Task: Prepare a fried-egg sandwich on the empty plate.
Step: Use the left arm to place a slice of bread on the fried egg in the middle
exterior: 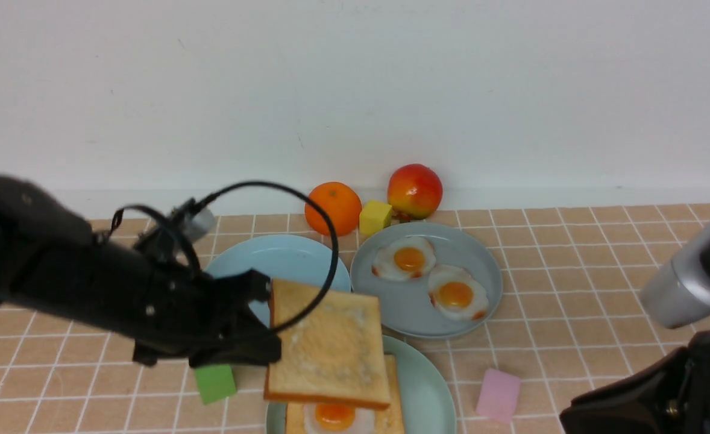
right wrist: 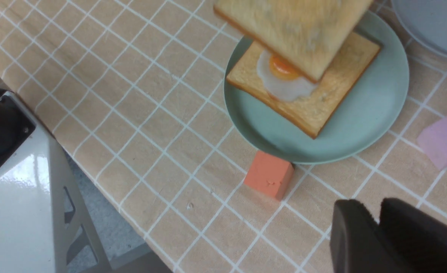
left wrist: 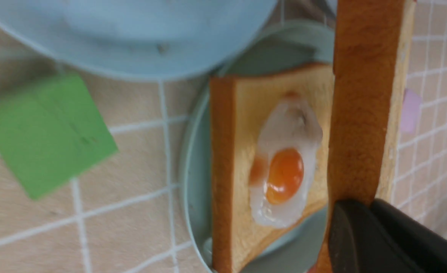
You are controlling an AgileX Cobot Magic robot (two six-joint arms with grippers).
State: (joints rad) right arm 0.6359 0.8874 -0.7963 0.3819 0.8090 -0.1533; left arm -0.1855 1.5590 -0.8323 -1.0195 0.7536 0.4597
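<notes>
Hovering toast, front view: upper toast slice (exterior: 328, 346) clamped at its left edge by the closed left tool (exterior: 268, 320), held tilted above the mint-green plate (exterior: 428, 392).
Plate contents, front view: lower toast slice (exterior: 395, 402) carrying the fried egg (exterior: 334, 417), both partly hidden under the upper slice.
Left wrist view: upper slice seen edge-on; egg lies flat on the lower slice; green block (left wrist: 45, 132) on the table (left wrist: 132, 170) near the plate.
Right wrist view: right tool (right wrist: 380, 222) well above the table, apart from the plate; whether its jaws are open or closed cannot be told; orange-red block (right wrist: 269, 179) just beside the plate's rim.
</notes>
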